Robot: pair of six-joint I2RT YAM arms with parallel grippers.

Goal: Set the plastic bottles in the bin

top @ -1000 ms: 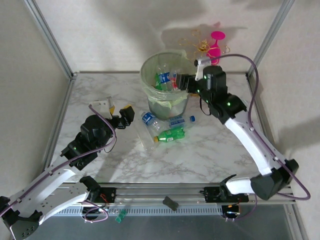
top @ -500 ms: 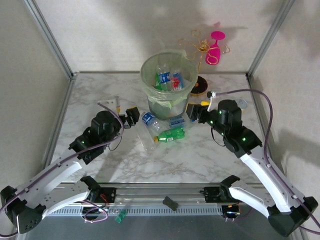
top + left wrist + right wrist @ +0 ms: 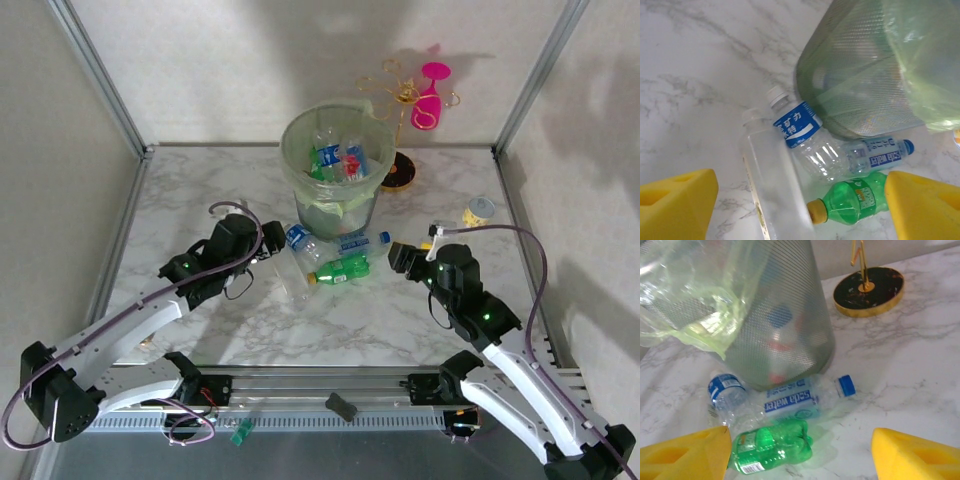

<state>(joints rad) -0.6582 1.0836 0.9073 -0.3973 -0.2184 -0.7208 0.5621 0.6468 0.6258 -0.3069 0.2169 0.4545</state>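
Left arm: base at the near left, running low over the marble table (image 3: 170,190) toward the far right, wrist near centre. The left gripper (image 3: 270,250) sits just left of the bottle cluster, aimed at it. In the wrist view its yellow fingertips (image 3: 677,205) are spread wide at either edge. Nothing is gripped, and the bottles lie below the gap.

Right arm: elbow folded at the near right corner, forearm reaching far-left. The right gripper (image 3: 398,256) is just right of the cluster, pointed at it. Its jaws are wide apart and empty, with the yellow pads (image 3: 917,455) at the near corners of its wrist view.

The bin (image 3: 292,150) stands upright at far centre, green liner folded over the rim. Several bottles (image 3: 335,160) are inside, with blue and red labels showing.

Four more lie on the table at the bin's near foot, bunched together:
- white-capped bottle (image 3: 297,238) with a blue label, against the bin wall
- clear unlabelled bottle (image 3: 288,276), near-left of it
- blue-capped bottle (image 3: 362,241), on its side by the bin base
- green bottle (image 3: 343,268), on its side, yellow cap pointing left

Far right: gold wire stand (image 3: 398,178) with a pink glass (image 3: 430,95) up at its top. A yellow can (image 3: 479,210) stands well right of the bin.
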